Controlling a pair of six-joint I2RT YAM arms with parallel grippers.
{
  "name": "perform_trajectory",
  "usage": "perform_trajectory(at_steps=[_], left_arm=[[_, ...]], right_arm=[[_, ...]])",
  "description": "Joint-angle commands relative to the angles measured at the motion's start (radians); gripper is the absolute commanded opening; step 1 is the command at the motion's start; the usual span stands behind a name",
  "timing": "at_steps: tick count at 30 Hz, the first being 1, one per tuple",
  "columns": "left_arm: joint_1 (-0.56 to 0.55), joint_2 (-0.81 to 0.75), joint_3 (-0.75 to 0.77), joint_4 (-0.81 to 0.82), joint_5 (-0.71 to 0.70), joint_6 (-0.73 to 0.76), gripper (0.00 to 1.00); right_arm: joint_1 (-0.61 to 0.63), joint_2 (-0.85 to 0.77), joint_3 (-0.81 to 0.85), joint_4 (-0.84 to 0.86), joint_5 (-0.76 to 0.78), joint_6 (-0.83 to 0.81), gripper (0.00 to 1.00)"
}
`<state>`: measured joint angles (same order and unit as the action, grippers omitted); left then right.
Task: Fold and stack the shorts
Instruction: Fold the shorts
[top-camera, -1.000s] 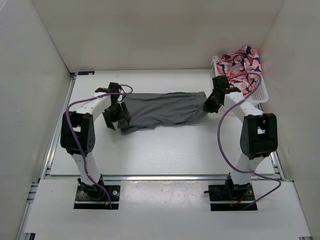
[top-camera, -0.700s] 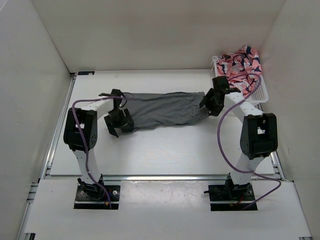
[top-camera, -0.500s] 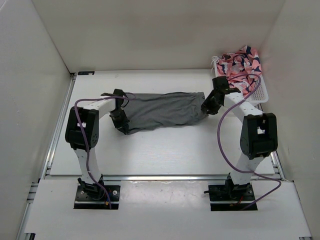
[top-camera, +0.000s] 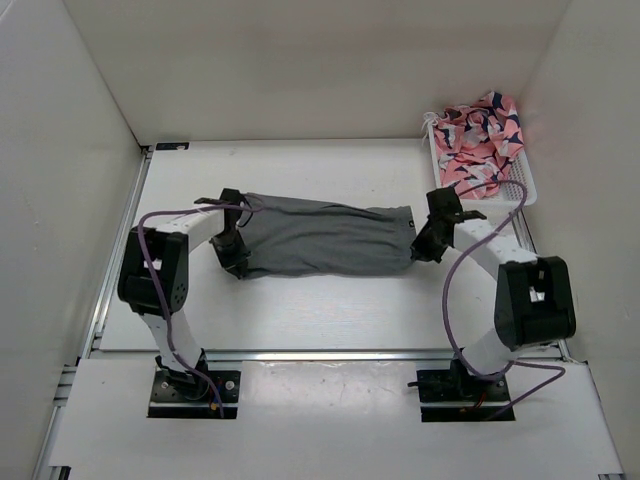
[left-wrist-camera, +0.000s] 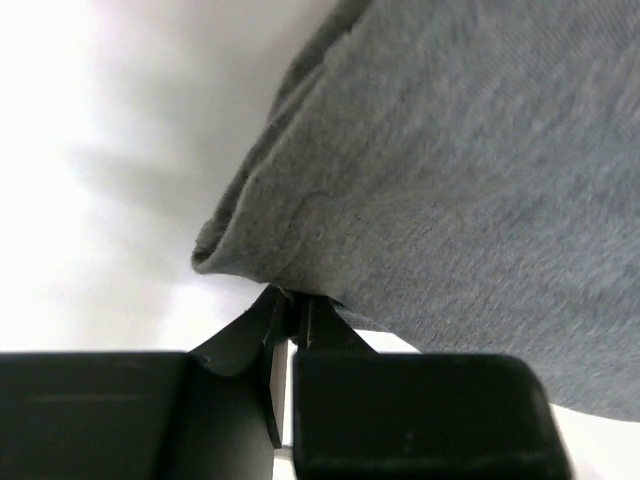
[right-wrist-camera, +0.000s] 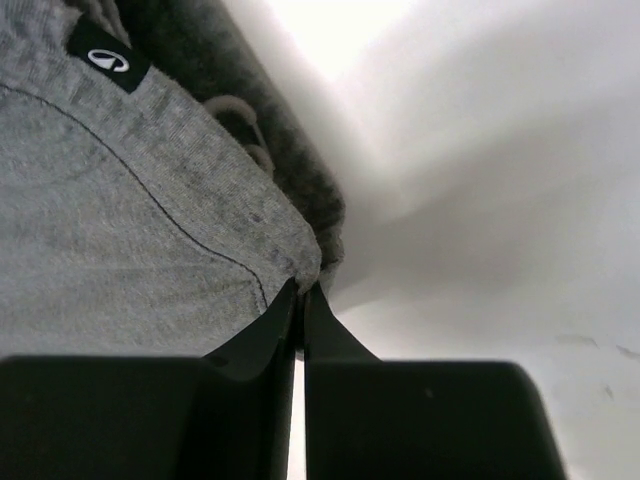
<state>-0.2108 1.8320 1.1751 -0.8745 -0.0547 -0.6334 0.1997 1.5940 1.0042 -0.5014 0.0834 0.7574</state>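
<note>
On the white counter (top-camera: 330, 305), soft-looking, limp shorts (top-camera: 325, 238) span between left pincer (top-camera: 233, 252) and right pincer (top-camera: 424, 244), both nipped tight on end edges.

Overhead camera sits high behind the arm bases, tilted down and forward. Bases at the bottom edge, whole table (top-camera: 300, 300) and walls in frame, a wide and distant look. Left wrist camera is right up close, peering along the left gripper (left-wrist-camera: 290, 300) at the shorts (left-wrist-camera: 450, 180), the end lying at the overhead's left. Right wrist camera, just as close over the right gripper (right-wrist-camera: 301, 290), catches the opposite end.
</note>
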Motion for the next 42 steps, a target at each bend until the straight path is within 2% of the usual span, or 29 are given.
perform_trajectory(at_steps=[1,5,6,8,9,10,11,12,13,17,19,22,26,28,34,35,39,42], left_arm=[[0.008,-0.121,-0.074,-0.017,-0.054,-0.008,0.11],[-0.03,-0.215,-0.167,-0.017,-0.028,-0.008,0.11],[-0.03,-0.233,-0.167,-0.017,-0.017,-0.008,0.16],[-0.058,-0.279,-0.167,-0.03,0.022,0.001,0.31],[-0.058,-0.293,-0.167,-0.04,0.023,0.001,0.62],[-0.058,-0.304,-0.152,-0.049,0.033,0.001,0.82],[-0.058,-0.322,-0.141,-0.075,0.02,0.001,0.98],[-0.058,-0.323,-0.112,-0.087,0.007,0.001,1.0],[-0.058,-0.333,-0.097,-0.101,-0.016,0.001,1.0],[-0.058,-0.333,-0.02,-0.127,-0.039,0.001,1.0],[-0.058,-0.333,0.014,-0.138,-0.039,0.001,1.0],[-0.058,-0.321,0.052,-0.138,-0.048,0.001,1.0],[-0.058,-0.312,0.074,-0.138,-0.06,0.001,1.0],[-0.049,-0.321,0.074,-0.147,-0.06,0.001,1.0],[0.007,-0.307,0.052,-0.124,-0.04,0.021,1.0],[0.02,-0.292,0.04,-0.112,-0.04,0.032,1.0],[0.053,-0.27,0.017,-0.092,-0.014,0.032,1.0],[0.062,-0.261,0.008,-0.08,0.009,0.032,1.0]], right_arm=[[-0.002,-0.117,-0.093,-0.032,0.068,-0.003,0.0],[-0.002,-0.255,-0.208,-0.046,0.044,-0.012,0.0],[-0.002,-0.313,-0.231,-0.046,0.033,-0.021,0.09],[-0.002,-0.376,-0.291,-0.046,0.012,-0.03,0.42],[-0.002,-0.447,-0.308,-0.063,0.012,-0.03,0.78],[-0.002,-0.486,-0.341,-0.063,0.012,-0.03,0.87],[-0.014,-0.55,-0.355,-0.072,0.012,-0.02,0.95],[-0.025,-0.574,-0.366,-0.072,-0.029,-0.02,1.0],[-0.038,-0.589,-0.375,-0.072,-0.06,-0.029,1.0],[-0.083,-0.539,-0.424,0.039,-0.195,-0.04,1.0],[-0.083,-0.497,-0.434,0.163,-0.264,-0.02,0.98],[-0.092,-0.361,-0.447,0.291,-0.35,0.008,0.96],[-0.092,-0.254,-0.423,0.38,-0.372,0.054,0.9],[-0.092,-0.224,-0.414,0.414,-0.33,0.078,0.85],[-0.092,-0.102,-0.336,0.454,-0.222,0.088,0.51],[-0.092,-0.101,-0.325,0.431,-0.208,0.088,0.34],[-0.074,-0.12,-0.277,0.335,-0.11,0.043,0.01],[-0.065,-0.163,-0.227,0.22,-0.018,-0.022,0.0]])
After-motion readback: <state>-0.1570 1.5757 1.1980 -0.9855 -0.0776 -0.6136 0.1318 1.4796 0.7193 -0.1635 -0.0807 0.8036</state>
